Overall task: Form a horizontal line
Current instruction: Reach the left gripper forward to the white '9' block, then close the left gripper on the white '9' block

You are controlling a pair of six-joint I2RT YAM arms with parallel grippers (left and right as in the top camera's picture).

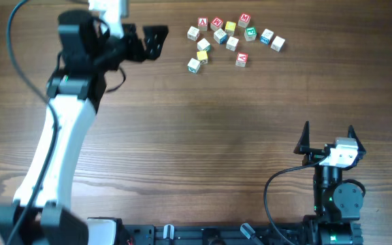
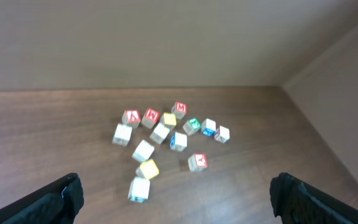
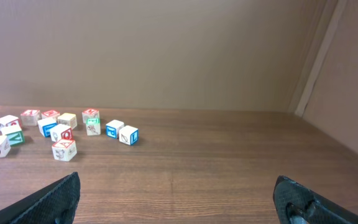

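Table (image 1: pixel 203 136): dark wood.
Left gripper (image 1: pixel 156 41): at 11 o'clock, jaws wide apart, empty.
Right gripper (image 1: pixel 329 133): at 3 o'clock, jaws apart, empty, well apart from the cubes.
Cube cluster (image 1: pixel 231 37): at 1 o'clock, scattered.
Yellow cube (image 1: pixel 201 56), green-marked cube (image 1: pixel 194 65) and red-letter cube (image 1: pixel 242 59): on the cluster's 6 o'clock fringe.
Handling: probably best to straddle one fringe cube squarely, clear of its neighbours.
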